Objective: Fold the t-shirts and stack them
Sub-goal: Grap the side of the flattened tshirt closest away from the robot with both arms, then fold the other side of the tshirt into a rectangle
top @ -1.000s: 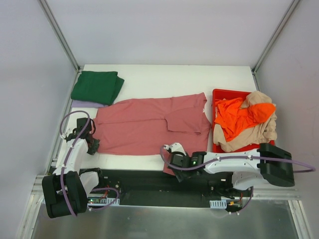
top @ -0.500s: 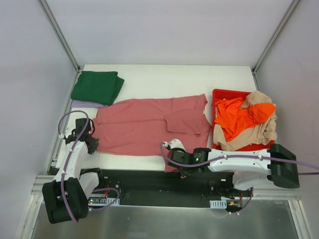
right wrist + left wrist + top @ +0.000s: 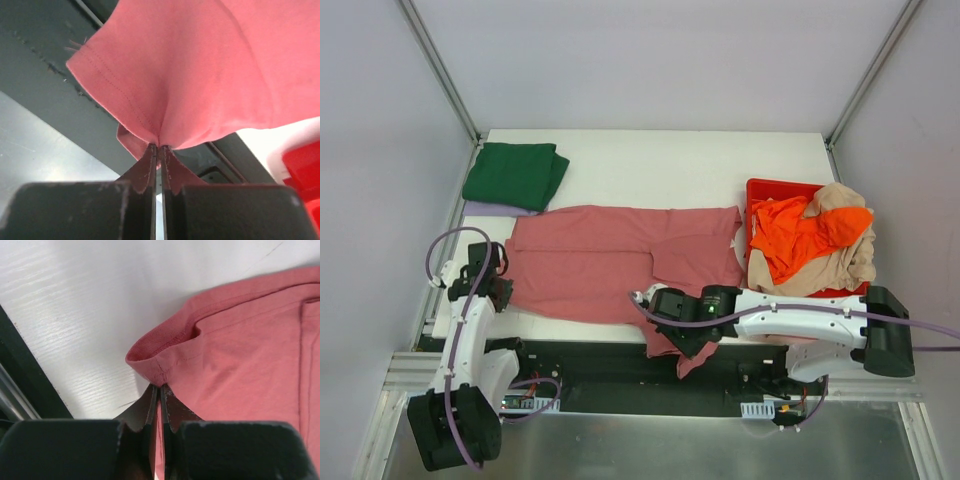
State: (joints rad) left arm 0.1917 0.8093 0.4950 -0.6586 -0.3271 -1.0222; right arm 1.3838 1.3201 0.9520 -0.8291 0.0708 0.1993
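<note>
A dusty rose-red t-shirt (image 3: pixel 610 255) lies spread across the middle of the white table (image 3: pixel 650 160). My left gripper (image 3: pixel 498 290) is shut on its near left edge (image 3: pixel 150 360). My right gripper (image 3: pixel 672 335) is shut on the near right hem (image 3: pixel 150 100), lifted over the table's front edge, with a corner of cloth (image 3: pixel 695 362) hanging below it. A folded dark green t-shirt (image 3: pixel 515 175) rests on a pale lilac one (image 3: pixel 490 209) at the back left. Orange (image 3: pixel 800 235) and beige (image 3: pixel 840 265) t-shirts are heaped in a red bin (image 3: pixel 770 187) at the right.
Black base plate (image 3: pixel 610 375) and cables run along the near edge below the table. White enclosure walls with metal rails stand on the left, right and back.
My right gripper has closed on the rose-red shirt's near right hem and raised it toward the near edge. The sleeve flap is still folded over. My left gripper lifted its edge slightly.
</note>
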